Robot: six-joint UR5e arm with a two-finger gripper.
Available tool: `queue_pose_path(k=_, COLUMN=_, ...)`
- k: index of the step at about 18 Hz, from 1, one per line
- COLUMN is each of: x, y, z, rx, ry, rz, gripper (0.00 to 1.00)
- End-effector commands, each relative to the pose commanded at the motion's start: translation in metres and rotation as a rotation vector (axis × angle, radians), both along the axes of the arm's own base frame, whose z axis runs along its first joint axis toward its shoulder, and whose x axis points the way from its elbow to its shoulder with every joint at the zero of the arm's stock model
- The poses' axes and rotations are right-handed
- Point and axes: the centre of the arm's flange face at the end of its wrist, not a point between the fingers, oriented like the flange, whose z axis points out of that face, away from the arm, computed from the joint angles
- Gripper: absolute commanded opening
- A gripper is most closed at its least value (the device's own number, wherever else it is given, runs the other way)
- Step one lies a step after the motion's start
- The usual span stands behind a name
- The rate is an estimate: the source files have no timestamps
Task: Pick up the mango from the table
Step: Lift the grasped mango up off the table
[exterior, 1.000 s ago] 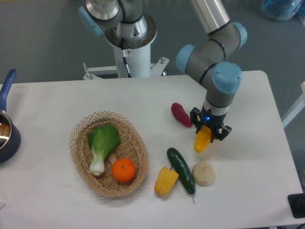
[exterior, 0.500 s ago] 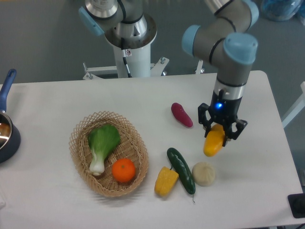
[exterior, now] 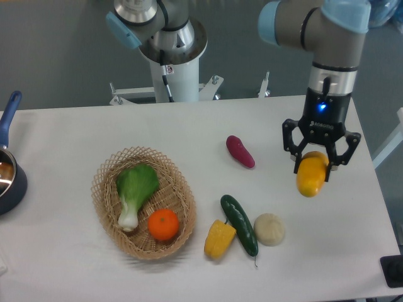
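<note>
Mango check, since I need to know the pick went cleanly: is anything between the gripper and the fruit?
Nothing visible. The gripper is closed on the mango, which hangs below the fingers and looks raised off the table. The tan round item and cucumber lie apart from it.

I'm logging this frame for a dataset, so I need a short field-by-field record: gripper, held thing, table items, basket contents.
gripper: two-finger gripper, shut on the glossy yellow-orange mango
mango: hanging below the gripper, apparently lifted off the white table
loose on table: purple sweet potato, dark green cucumber, yellow bell pepper touching the cucumber, pale round bun-like item
basket: woven wicker basket holding a green leafy bok choy and a round orange
left edge: dark pot with blue handle
</note>
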Motion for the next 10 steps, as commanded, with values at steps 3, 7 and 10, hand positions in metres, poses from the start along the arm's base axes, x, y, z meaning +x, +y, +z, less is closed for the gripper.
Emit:
queue_pose_path(k=3, x=-0.0004, y=-0.0005, z=0.0004, rx=0.004, ry=0.0, rz=0.0, gripper=0.11)
queue_pose_path(k=7, x=0.0005, y=-0.0017, z=-0.0075, rx=0.0, ry=-0.013, rz=0.0, gripper=0.11)
queue_pose_path(k=10, x=-0.0011, y=-0.0032, z=-0.0033, rx=0.002, ry=-0.005, rz=0.003, gripper=0.11)
